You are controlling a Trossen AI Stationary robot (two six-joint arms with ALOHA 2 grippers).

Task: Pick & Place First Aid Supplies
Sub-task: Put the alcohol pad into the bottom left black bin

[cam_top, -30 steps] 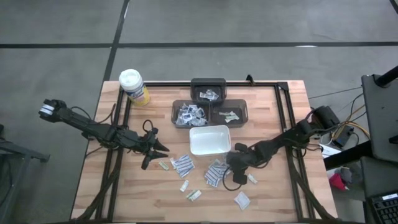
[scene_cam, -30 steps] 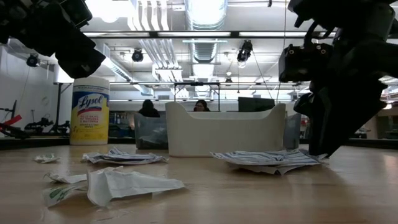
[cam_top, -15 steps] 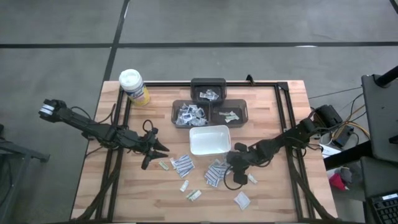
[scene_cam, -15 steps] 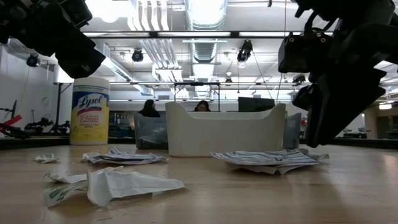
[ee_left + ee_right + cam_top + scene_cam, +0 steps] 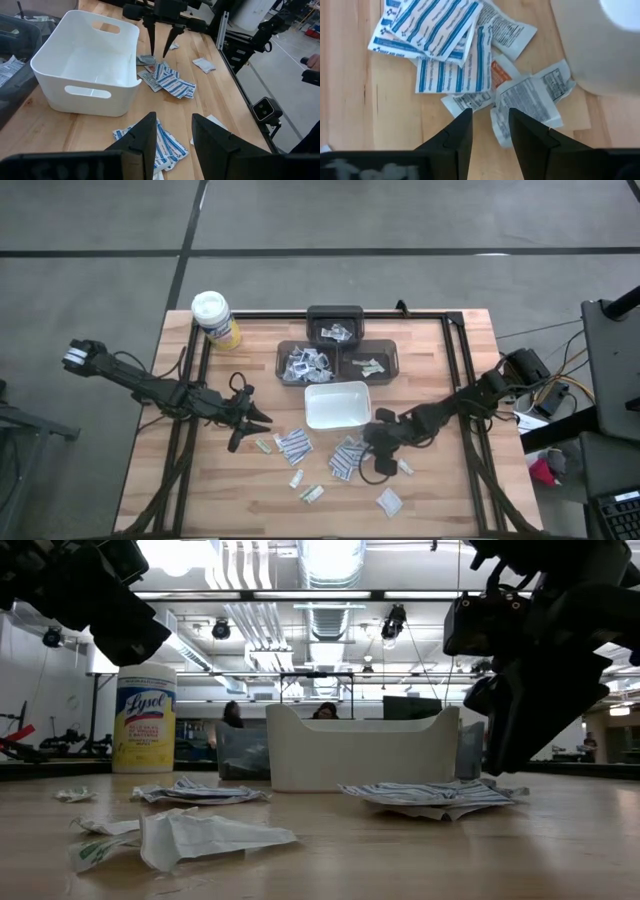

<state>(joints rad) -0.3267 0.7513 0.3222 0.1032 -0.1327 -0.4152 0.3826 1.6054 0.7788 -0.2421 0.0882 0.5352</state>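
Right end effector [image 5: 376, 463], fingers parted and empty, hangs over the packet cluster [image 5: 347, 458] at 6 o'clock of the white tray [image 5: 336, 406] | left end effector [image 5: 250, 424] parted, empty, waits at tray's 9 | counter [image 5: 450, 490] | packets likely light, thin, floppy, slick: pinch one free edge.

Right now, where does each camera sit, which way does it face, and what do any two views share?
High: overhead, straight down; both arms, white tray.
Low: table height, level across; white tray, right gripper above packets.
Left wrist: past open left gripper toward white tray, right gripper.
Right wrist: down past open right gripper onto packets.
Shared: the tray, all four views.
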